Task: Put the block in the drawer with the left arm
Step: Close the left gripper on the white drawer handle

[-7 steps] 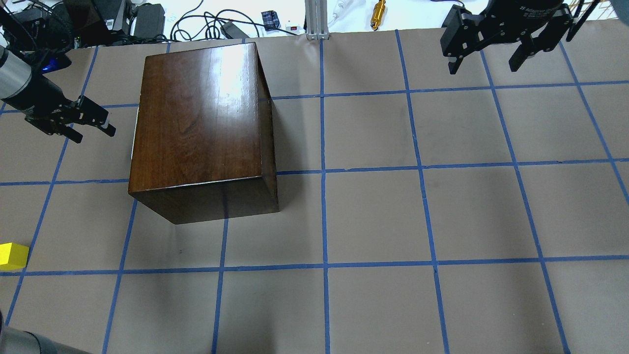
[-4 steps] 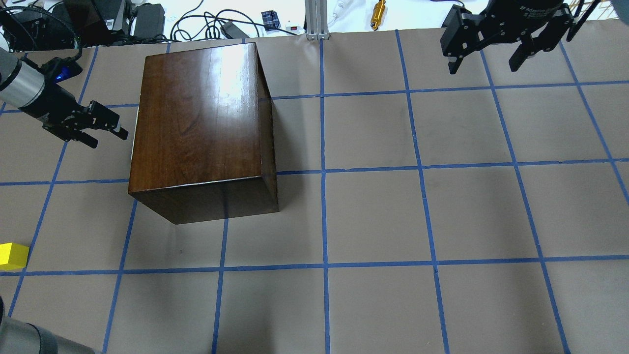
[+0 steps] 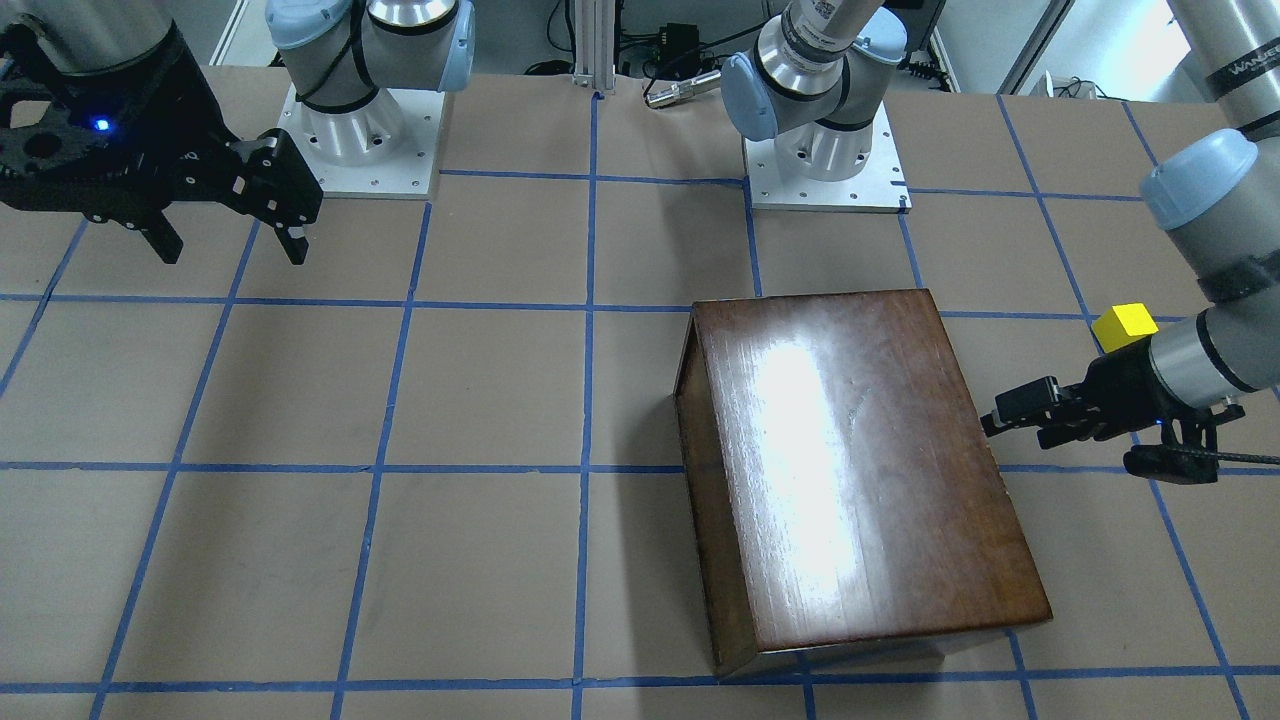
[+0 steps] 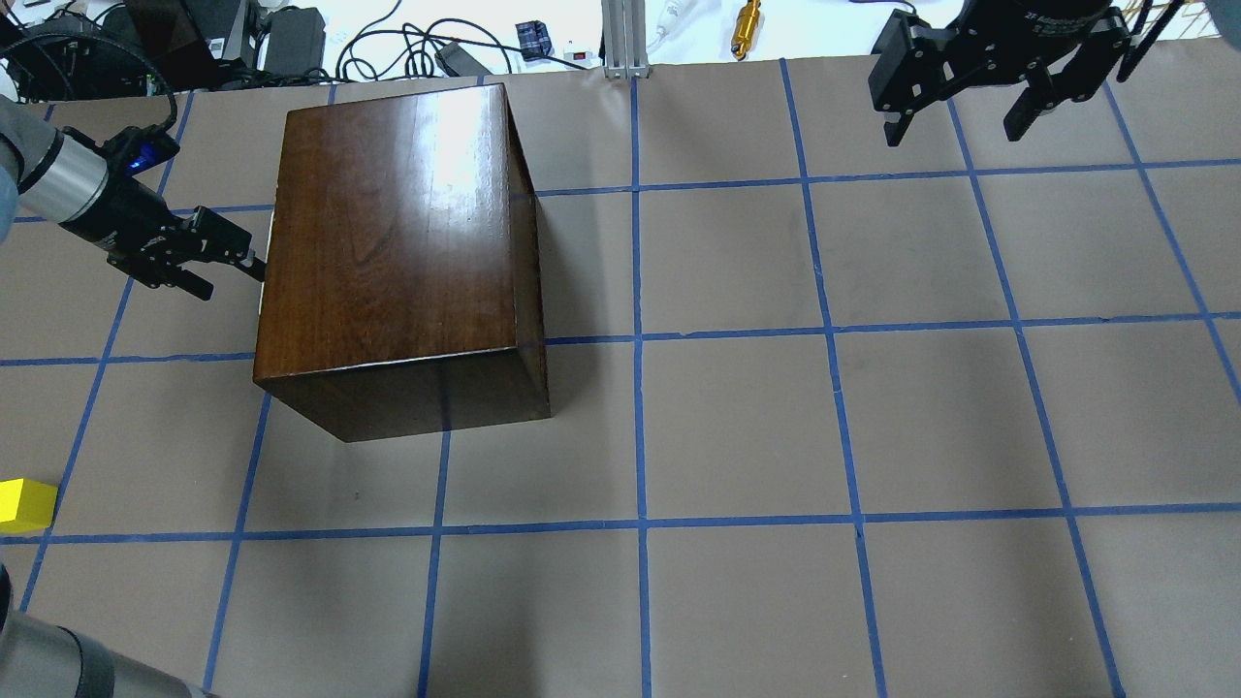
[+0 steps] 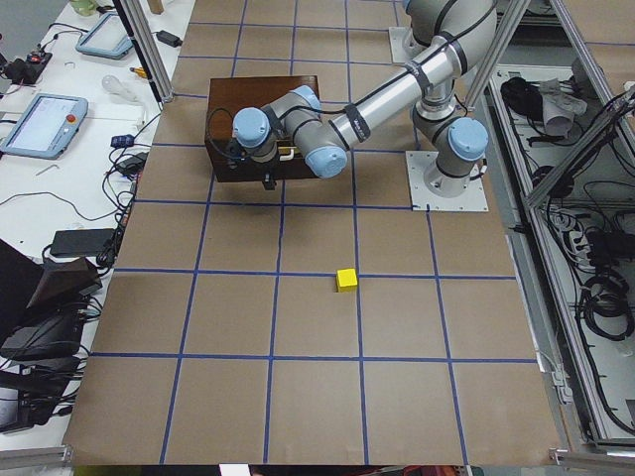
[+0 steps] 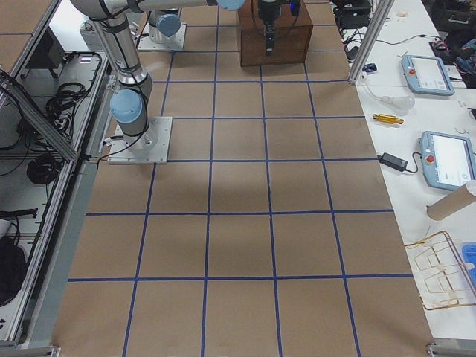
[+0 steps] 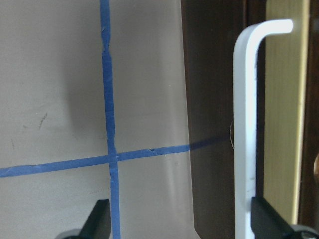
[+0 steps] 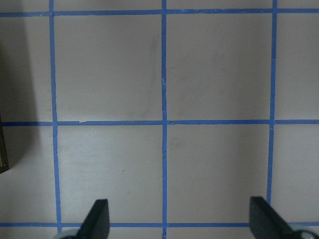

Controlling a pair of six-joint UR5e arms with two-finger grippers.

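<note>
The yellow block (image 4: 24, 505) lies on the table at the near left edge, also in the front-facing view (image 3: 1125, 325) and the exterior left view (image 5: 346, 280). The dark-brown cabinet (image 4: 397, 233) stands left of centre. Its drawer looks shut. The drawer's whitish handle (image 7: 246, 129) fills the left wrist view on the dark front panel (image 7: 212, 99). My left gripper (image 4: 228, 276) is open and empty, level with the cabinet's left face, fingertips close to the handle (image 3: 1010, 420). My right gripper (image 4: 955, 126) is open and empty, high at the far right (image 3: 232, 245).
The table (image 4: 737, 427) is brown paper with a blue tape grid. Cables and gear (image 4: 291, 39) lie beyond its far edge. The two arm bases (image 3: 360, 130) stand on the robot's side. A pale strip (image 7: 284, 99) runs beside the handle.
My left gripper has moved right, toward the cabinet's left face, and now nearly reaches it. The block, the cabinet and the right arm have not moved.
</note>
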